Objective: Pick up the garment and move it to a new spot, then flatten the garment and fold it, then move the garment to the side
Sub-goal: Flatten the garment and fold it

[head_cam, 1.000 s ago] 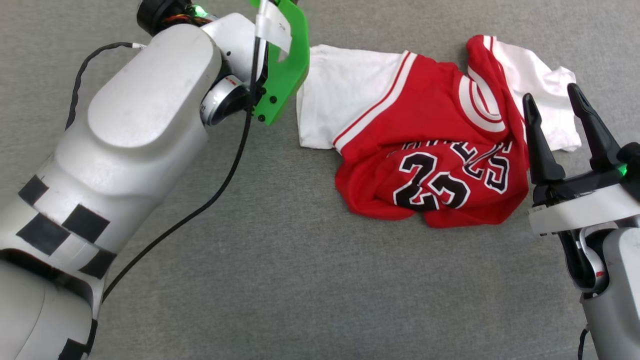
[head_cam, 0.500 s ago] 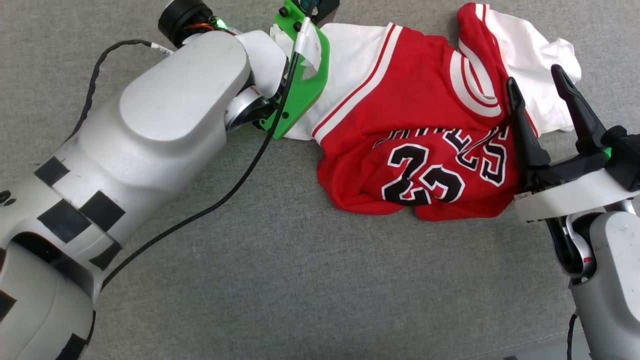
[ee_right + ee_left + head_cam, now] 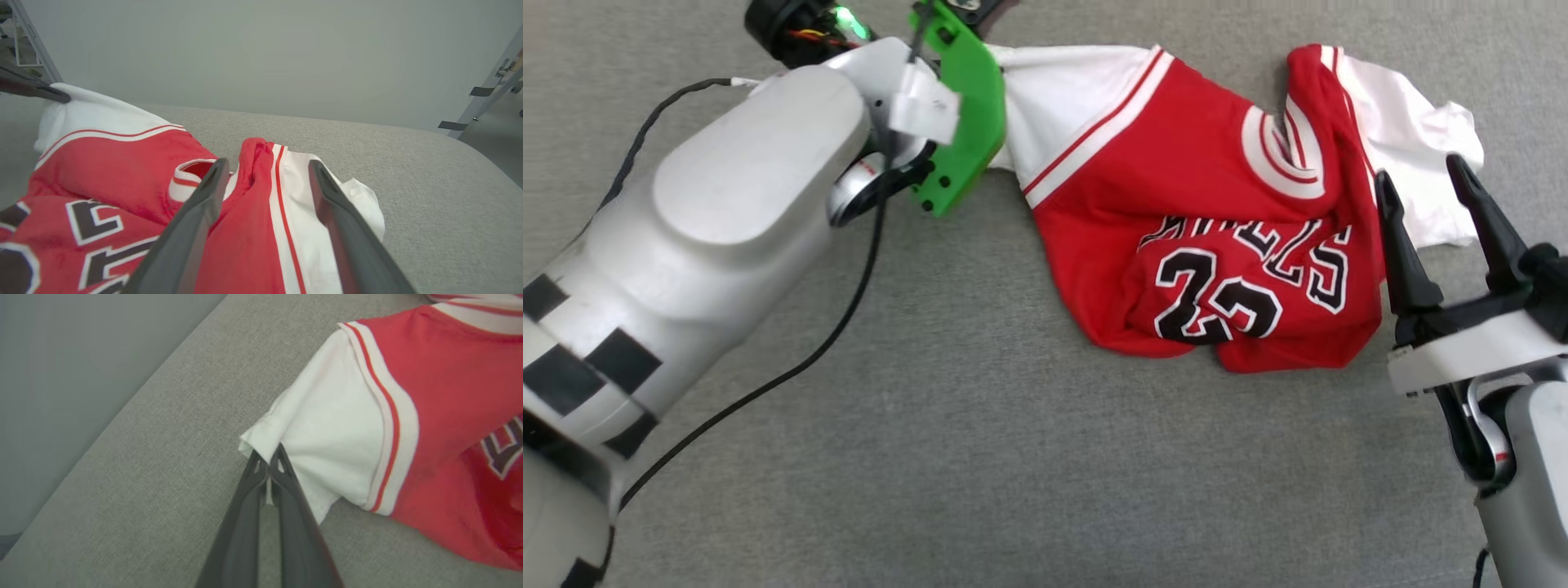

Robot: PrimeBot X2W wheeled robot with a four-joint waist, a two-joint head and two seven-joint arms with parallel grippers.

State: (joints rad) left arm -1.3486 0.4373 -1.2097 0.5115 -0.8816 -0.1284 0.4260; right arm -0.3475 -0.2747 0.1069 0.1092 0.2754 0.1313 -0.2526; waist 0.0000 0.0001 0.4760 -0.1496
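Shows a red jersey T-shirt (image 3: 1217, 245) with black number 23, lying crumpled on a grey fabric surface (image 3: 980, 425), ahead and to the right. Shows the left gripper (image 3: 267, 457) pinched tight on the hem of one white sleeve (image 3: 322, 449). Shows the right gripper (image 3: 1421, 173) at the shirt's opposite edge, fingers spread apart, gripping nothing.

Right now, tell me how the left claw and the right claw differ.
The left claw is shut; the right claw stands open. The left claw pinches the edge of one white sleeve of the red jersey; the right claw grips nothing, poised by the other sleeve. Both have two long dark fingers.
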